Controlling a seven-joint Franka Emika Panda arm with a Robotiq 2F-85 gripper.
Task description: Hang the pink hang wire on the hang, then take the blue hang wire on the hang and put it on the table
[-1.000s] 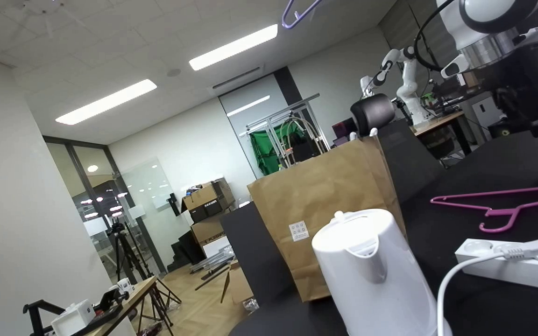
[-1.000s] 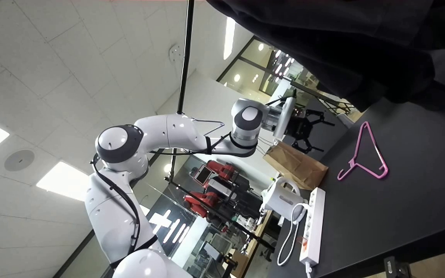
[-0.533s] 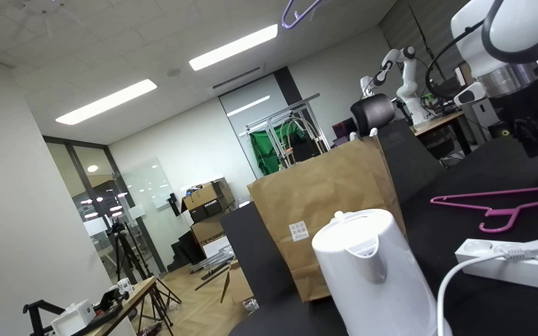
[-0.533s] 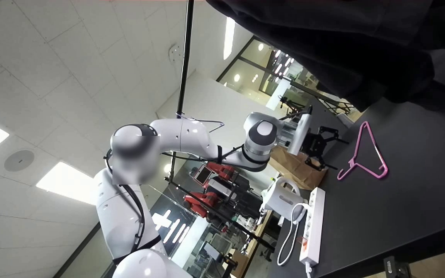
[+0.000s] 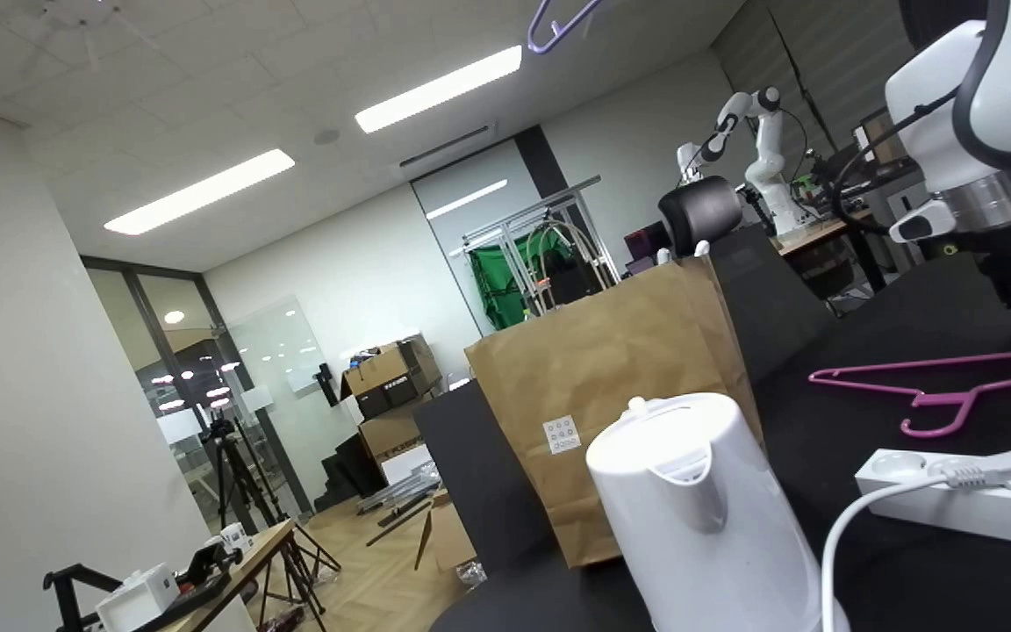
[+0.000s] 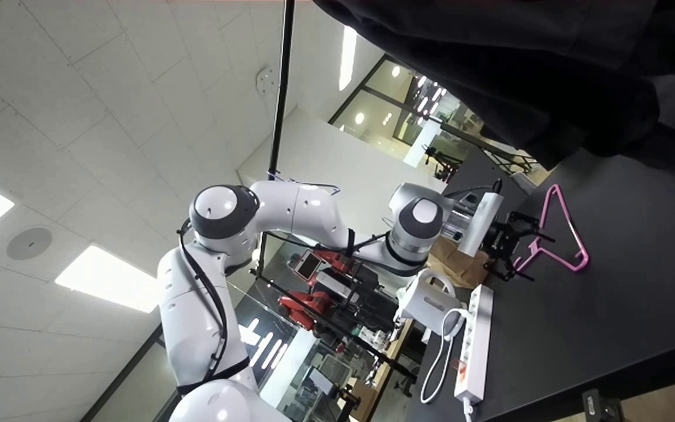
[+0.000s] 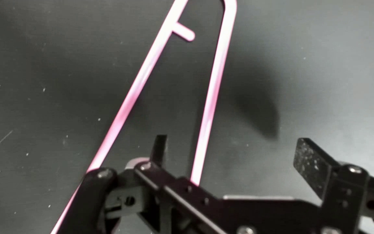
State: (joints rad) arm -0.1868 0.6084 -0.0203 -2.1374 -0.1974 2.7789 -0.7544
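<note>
My fingers [image 7: 313,165] are spread wide, nothing gripped, I reckon to straddle one bar of the pink hanger [image 7: 213,94], flat on the worktop [image 7: 37,81] toward 12 o'clock in my wrist view. The blue hanger [image 5: 569,30] hangs at 12 in an exterior view.

The table hanger [image 5: 940,398] lay flat on the table [image 6: 624,316], beneath the gripper [image 7: 230,143]; in the wrist view, one side of the hanger's outline showed between the fingertips [image 7: 315,165] and another to the left of both. In an exterior view, the power strip [image 5: 935,511], with a plug [image 5: 993,471] seated in it, lay before this hanger; the kettle [image 5: 707,518] stood left of the strip, and the bag [image 5: 593,377] behind the kettle. The pole hanger [image 5: 563,33], cut by the upper edge of that view, hung at the pole [image 6: 280,88], higher than the table.
</note>
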